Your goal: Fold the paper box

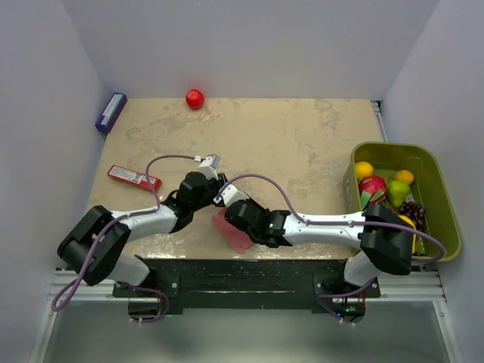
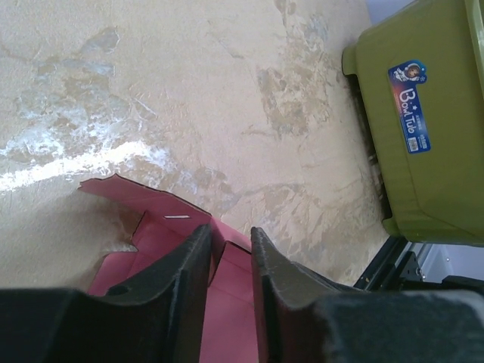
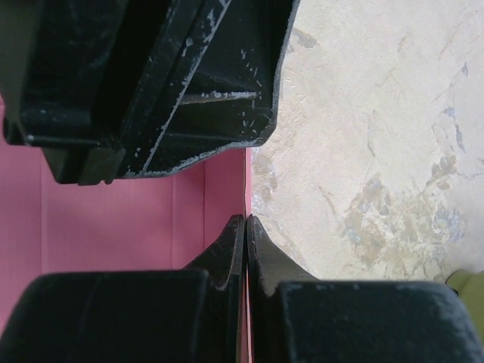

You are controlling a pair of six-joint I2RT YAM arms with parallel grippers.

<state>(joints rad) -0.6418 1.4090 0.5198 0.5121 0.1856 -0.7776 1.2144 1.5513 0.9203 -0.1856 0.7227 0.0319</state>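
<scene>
Clearly early, I judge: the pink die-cut card paper box (image 1: 231,231) lies mostly unfolded; right pincer (image 3: 246,219) pinches its edge, left pincer (image 2: 227,231) part-open astride it.

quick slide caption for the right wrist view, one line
Right gripper pinched shut on the edge of the pink paper box, with the mottled beige table beside it.

Probably a robotics lab bench: plain white walls (image 1: 257,45) box in a mottled beige table (image 1: 302,136), the left arm (image 1: 151,219) and right arm (image 1: 325,225) stand bolted to a metal frame (image 1: 431,286) at its near edge, and a green bin (image 1: 446,204) holds bright fruit (image 1: 372,187).
</scene>
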